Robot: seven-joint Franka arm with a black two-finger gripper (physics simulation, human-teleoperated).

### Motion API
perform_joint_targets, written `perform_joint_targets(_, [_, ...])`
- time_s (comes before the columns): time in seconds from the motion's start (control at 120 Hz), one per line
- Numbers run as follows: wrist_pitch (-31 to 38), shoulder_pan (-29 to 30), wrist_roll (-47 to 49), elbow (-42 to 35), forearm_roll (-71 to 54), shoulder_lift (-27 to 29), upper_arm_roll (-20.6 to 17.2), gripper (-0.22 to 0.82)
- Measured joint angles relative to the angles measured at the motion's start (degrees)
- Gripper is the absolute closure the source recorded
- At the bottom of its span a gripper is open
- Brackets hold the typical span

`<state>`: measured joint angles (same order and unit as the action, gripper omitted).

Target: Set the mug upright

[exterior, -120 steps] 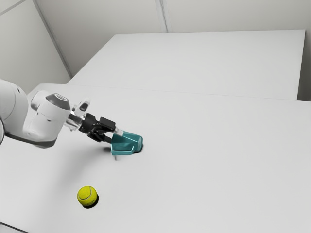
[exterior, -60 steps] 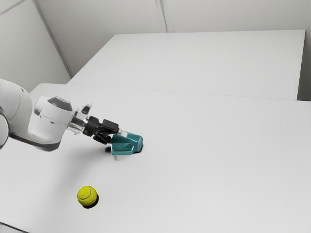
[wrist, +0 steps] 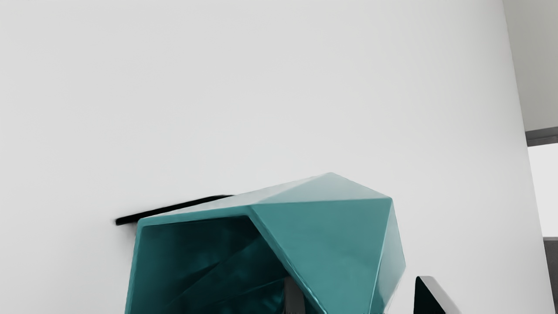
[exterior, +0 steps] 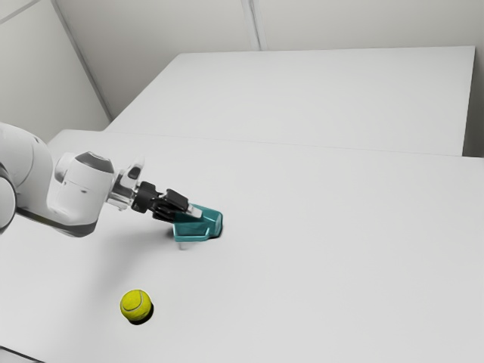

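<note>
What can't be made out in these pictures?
Wrist view: part of the mug, cut off by the bottom edge.
Wrist view: whether the finger inside it touches its wall; the rim overlaps.
Exterior view: the mug's underside, hidden by its body.
Exterior view: base of the arm, past the left edge.

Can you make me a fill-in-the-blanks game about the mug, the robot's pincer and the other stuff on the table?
The mug is lying on its ____, not standing up.
The pincer has one finger ____ the mug and the other finger outside it.
The round yellow thing on the table is a tennis ____.

Missing words: side; inside; ball.
</note>
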<state>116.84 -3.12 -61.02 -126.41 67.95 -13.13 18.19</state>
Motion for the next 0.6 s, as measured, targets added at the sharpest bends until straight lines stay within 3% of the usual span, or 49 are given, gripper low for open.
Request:
perform_joint_targets(0.3, [0.13, -0.35, -1.19, 0.2, 0.43, 0.19, -0.01, 0.64])
perform_joint_targets(0.6, [0.52, -1.35, -1.8, 2.04, -0.29, 3.58, -1.18, 0.76])
